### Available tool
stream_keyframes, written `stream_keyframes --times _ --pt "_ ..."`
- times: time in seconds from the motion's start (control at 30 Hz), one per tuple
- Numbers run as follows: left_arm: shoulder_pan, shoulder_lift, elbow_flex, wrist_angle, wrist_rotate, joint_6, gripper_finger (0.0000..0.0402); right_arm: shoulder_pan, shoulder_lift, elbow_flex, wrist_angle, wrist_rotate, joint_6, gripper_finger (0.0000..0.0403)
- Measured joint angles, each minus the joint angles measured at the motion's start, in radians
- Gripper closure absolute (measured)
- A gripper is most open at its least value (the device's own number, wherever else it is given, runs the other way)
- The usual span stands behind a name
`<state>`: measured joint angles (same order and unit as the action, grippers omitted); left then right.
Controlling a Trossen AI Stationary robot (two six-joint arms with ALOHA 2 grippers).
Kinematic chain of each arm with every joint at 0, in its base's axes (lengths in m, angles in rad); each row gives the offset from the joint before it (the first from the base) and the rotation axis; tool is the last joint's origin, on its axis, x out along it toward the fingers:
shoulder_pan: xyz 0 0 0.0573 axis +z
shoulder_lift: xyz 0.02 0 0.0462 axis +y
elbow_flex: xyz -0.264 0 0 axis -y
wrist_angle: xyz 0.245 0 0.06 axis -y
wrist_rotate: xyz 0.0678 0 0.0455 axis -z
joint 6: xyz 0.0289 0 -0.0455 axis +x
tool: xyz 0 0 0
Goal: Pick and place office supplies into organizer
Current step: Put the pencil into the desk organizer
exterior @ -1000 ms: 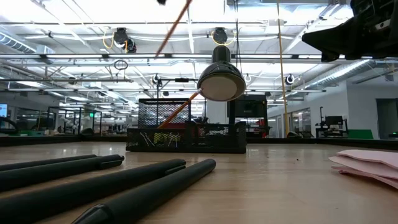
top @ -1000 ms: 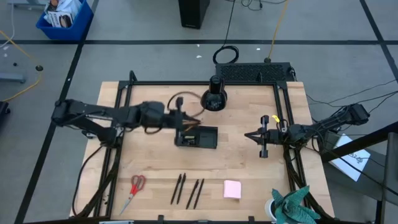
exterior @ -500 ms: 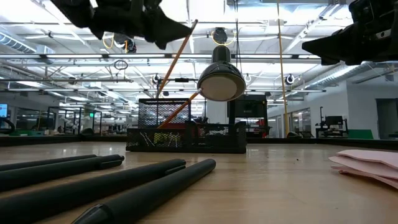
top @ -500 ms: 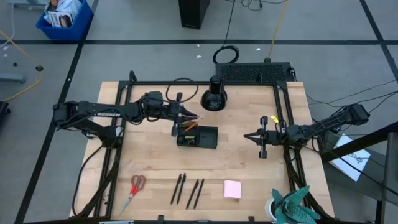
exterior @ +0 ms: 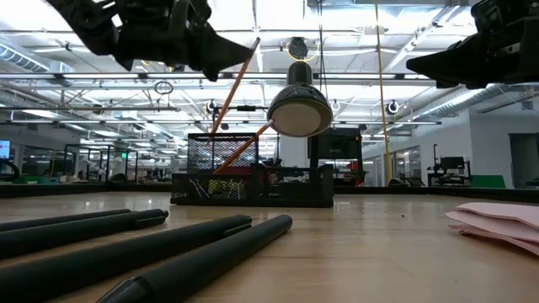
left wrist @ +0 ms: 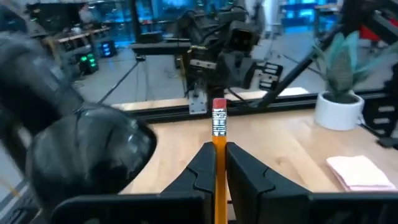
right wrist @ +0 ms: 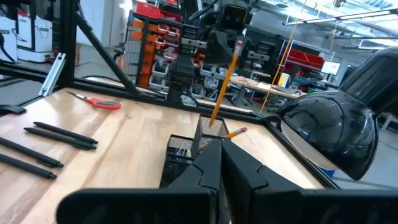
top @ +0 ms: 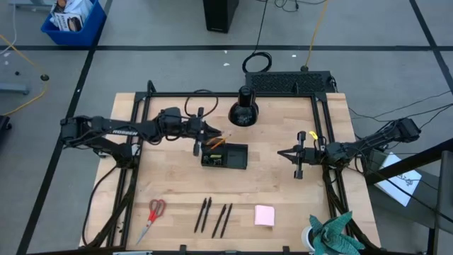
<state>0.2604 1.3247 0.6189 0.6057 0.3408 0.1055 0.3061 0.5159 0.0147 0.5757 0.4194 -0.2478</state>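
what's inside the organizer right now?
One orange pencil leans in the organizer's taller mesh end; another is tip-down just above it, gripped by the left gripper. Yellowish bits show through the mesh. The lower compartments' floor can't be seen.

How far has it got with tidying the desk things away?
Done: one pencil already leans in the organizer. In hand: the left tool holds a second pencil, its tip at the organizer. Left: scissors, four pens and the pink pad lie on the table. The right tool waits, shut.
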Motion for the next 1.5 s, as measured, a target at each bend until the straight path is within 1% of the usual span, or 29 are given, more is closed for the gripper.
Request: stream_keyframes --times 0.17,0.23,0.3,0.33,0.53,0.8,0.9,1.07,1.33,1.5 --pt "0.0 0.004 -0.042 0.007 -0.147 -0.083 0.0376 0.0 0.0 0.0 0.003 0.0 0.0 0.0399" --pt "0.0 0.026 -0.047 0.008 -0.182 -0.106 0.0376 0.0 0.0 0.0 0.008 0.0 0.0 0.0399" --pt "0.0 0.041 -0.05 -0.003 -0.196 -0.128 0.0376 0.0 0.0 0.0 0.017 0.0 0.0 0.0399" --pt "0.0 0.054 -0.045 0.017 -0.203 -0.135 0.0376 0.0 -0.001 0.0 0.022 0.0 0.0 0.0399" --pt "0.0 0.147 -0.043 0.103 -0.208 -0.169 0.0376 0.0 0.0 0.0 0.04 0.0 -0.003 0.0399" --pt "-0.023 0.231 -0.043 0.105 -0.215 -0.196 0.0376 0.0 0.0 0.0 0.04 -0.001 -0.002 0.0399" --pt "-0.037 0.26 -0.043 0.105 -0.237 -0.194 0.0376 0.0 0.0 0.0 0.04 -0.001 -0.001 0.0399" --pt "-0.041 0.291 -0.042 0.111 -0.255 -0.194 0.0376 0.0 0.0 0.0 0.04 -0.002 -0.001 0.0399" --pt "-0.045 0.284 -0.042 0.107 -0.255 -0.195 0.0375 0.0 0.0 0.0 0.041 -0.002 0.0 0.0399" --pt "-0.047 0.284 -0.043 0.135 -0.229 -0.197 0.0374 0.0 0.0 0.0 0.041 -0.002 0.0 0.0399"
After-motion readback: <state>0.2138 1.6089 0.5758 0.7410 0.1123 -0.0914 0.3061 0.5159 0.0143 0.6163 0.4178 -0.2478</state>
